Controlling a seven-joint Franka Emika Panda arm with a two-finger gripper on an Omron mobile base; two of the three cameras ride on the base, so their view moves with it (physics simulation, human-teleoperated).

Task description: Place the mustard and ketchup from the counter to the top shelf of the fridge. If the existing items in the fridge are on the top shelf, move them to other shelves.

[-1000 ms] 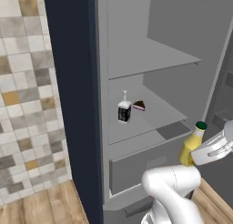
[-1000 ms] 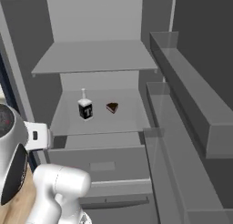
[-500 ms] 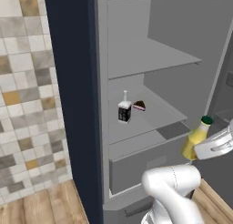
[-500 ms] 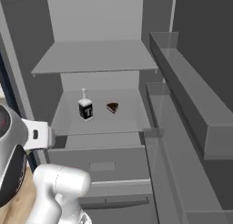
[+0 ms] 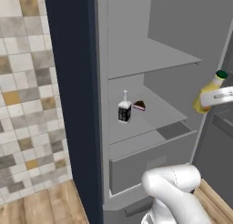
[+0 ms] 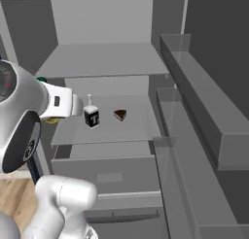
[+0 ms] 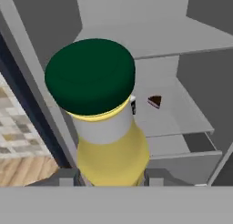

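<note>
My gripper (image 7: pixel 111 176) is mostly hidden behind the mustard (image 7: pixel 105 123); I see its two dark fingertips pressed against the bottle's yellow sides, jaws narrowed onto it. The dark green cap covers the clear bottle (image 5: pixel 124 108) in the hand view; the cake wedge (image 7: pixel 154 101) shows beside it. From the left base view the mustard (image 5: pixel 208 92) hangs tilted outside the fridge (image 5: pixel 150 82), level between the bare top shelf (image 5: pixel 150 59) and the one below.
</note>
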